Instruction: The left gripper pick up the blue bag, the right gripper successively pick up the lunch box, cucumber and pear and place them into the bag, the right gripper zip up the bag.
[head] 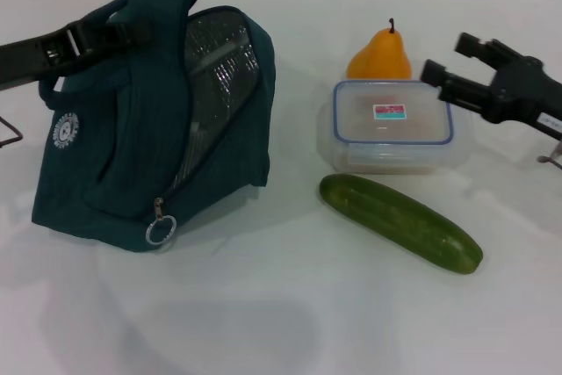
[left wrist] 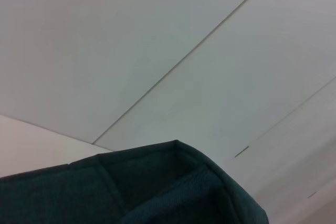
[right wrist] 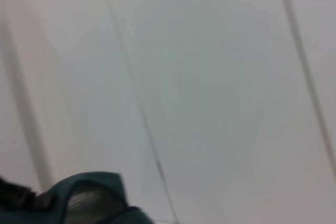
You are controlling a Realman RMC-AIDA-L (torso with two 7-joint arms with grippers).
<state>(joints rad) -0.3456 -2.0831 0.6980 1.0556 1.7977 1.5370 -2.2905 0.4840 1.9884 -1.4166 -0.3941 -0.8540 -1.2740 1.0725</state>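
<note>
Both arms end in matte black hardware. The left gripper [head: 132,31], at about ten o'clock in the head view, is a long, flat black bar with blocky clamp parts near its tip. The right gripper [head: 448,63], at about two o'clock, has two angular black fingers on a chunky black body bearing a small white label.

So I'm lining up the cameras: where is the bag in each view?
Head view: bag at left, standing open, top handle at the left gripper.
Left wrist view: bag's top edge along the bottom.
Right wrist view: a corner at bottom left.
Shared landmark: its silver lining.
</note>
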